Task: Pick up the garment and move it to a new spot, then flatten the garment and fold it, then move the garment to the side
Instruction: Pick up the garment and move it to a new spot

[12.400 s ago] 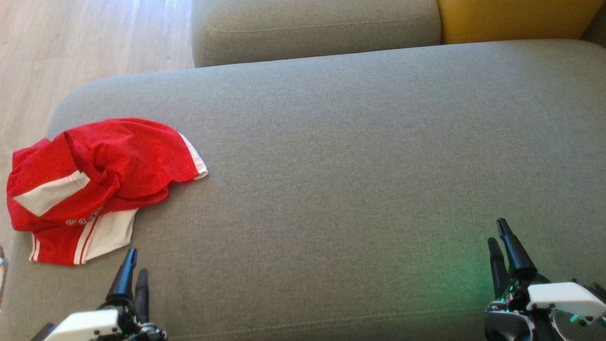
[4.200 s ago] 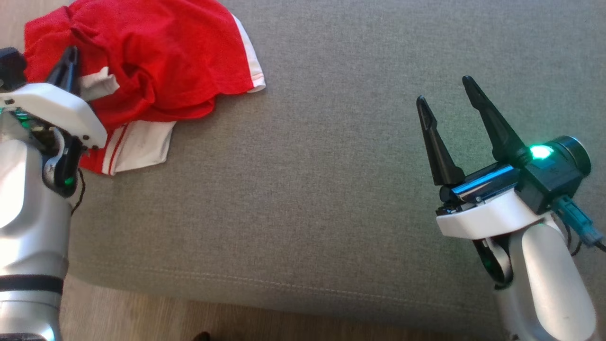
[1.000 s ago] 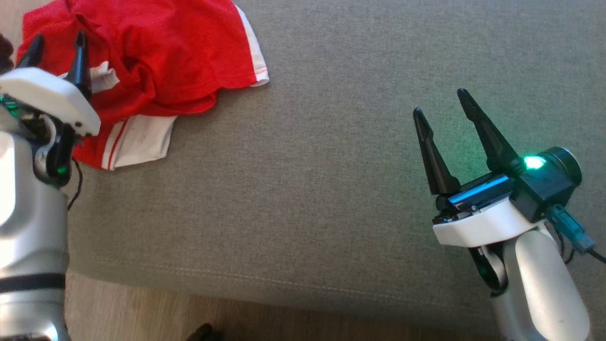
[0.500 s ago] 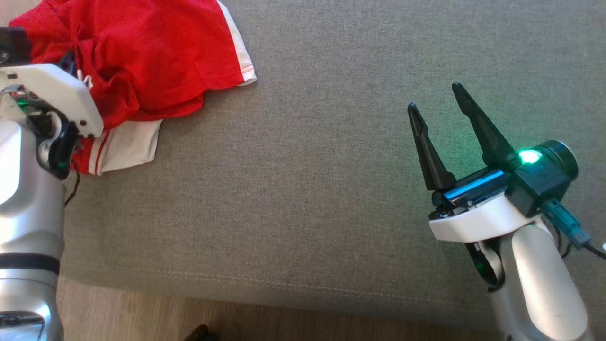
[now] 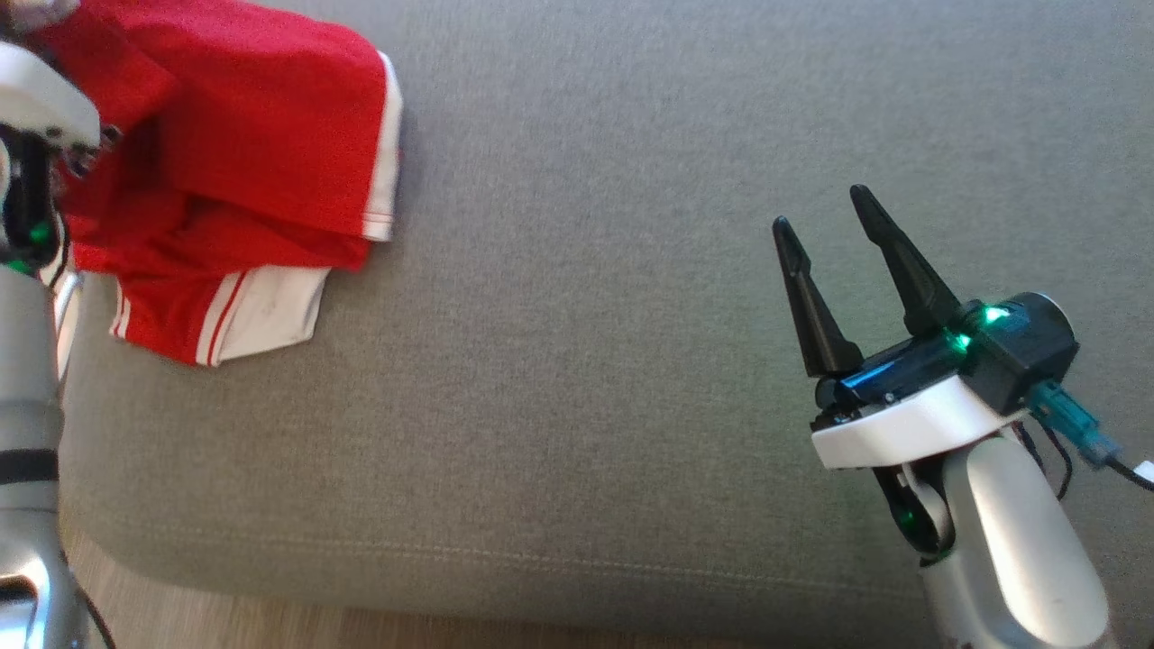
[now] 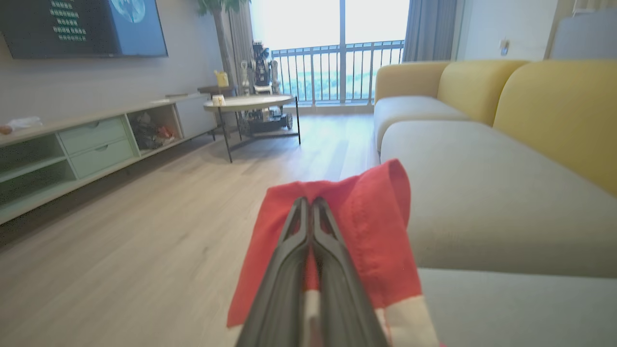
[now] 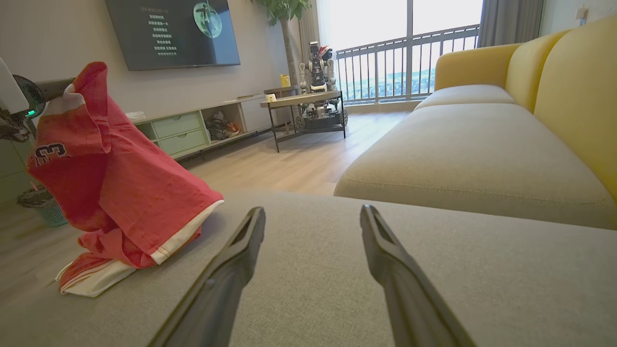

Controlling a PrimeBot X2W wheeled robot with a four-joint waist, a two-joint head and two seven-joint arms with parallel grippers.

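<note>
Two-fingered left gripper [image 6: 308, 202] clamped tight on red garment [image 6: 376, 226], right gripper [image 5: 819, 207] spread wide, holding nothing.

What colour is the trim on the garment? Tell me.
White trim on a red garment; the head view shows it best.

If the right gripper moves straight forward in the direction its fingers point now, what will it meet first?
Nothing close: the open right gripper points low over the bare grey seat cushion, the red garment to its left. Further on it may meet the neighbouring sofa seat, though depth is unclear.
</note>
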